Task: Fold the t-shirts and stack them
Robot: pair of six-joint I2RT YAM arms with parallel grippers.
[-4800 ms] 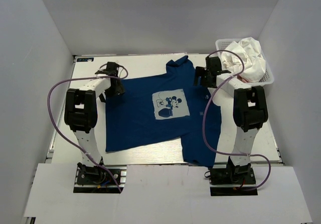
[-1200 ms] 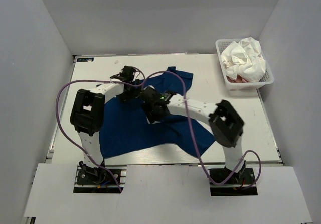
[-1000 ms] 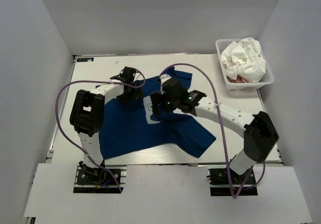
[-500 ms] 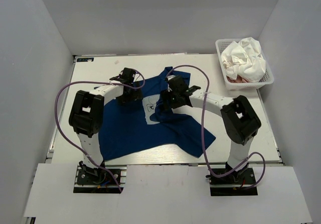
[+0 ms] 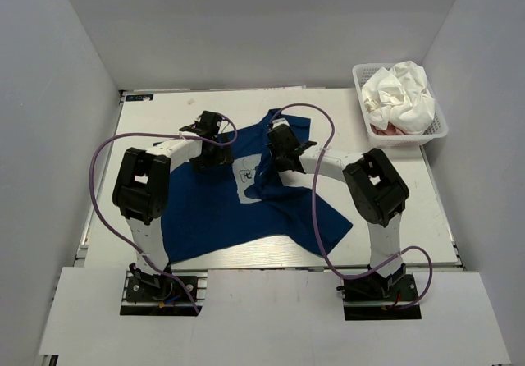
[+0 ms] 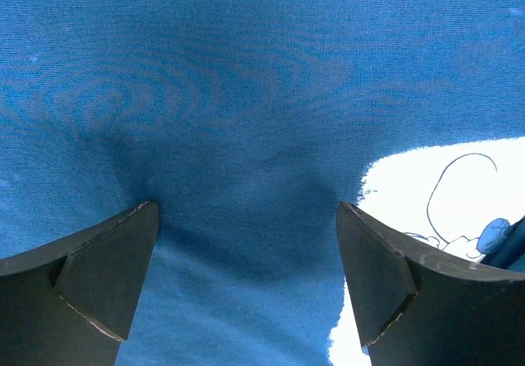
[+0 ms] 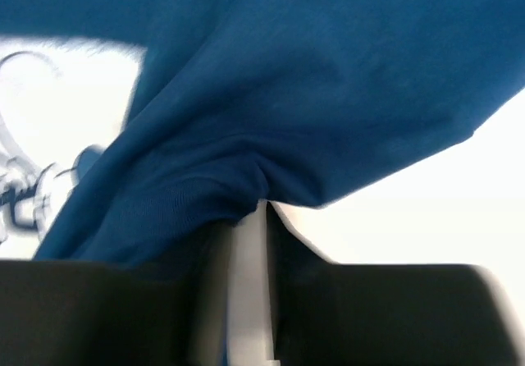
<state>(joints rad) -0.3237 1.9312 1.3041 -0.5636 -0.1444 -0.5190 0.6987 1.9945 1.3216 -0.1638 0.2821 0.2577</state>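
**A:** Where did the navy shirt [image 5: 246, 214] lie?
**B:** Rumpled across the table [image 5: 148, 128], a fold half covering its print [image 5: 244, 176].
**A:** And the grippers?
**B:** The left gripper [image 6: 246, 222] stood spread wide, fingers [image 6: 98, 259] on the cloth. The right gripper [image 7: 250, 218] pinched a fold. The white shirt [image 5: 399, 95] sat in the basket [image 5: 358, 95], far right.

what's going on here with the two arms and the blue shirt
Both arms are working on the navy t-shirt, which lies partly folded over itself on the table. The left claw rests open on the cloth beside the chest print, while the right claw pinches a bunched fold near the shirt's middle. A crumpled white t-shirt sits in the basket at the far right, not yet folded.
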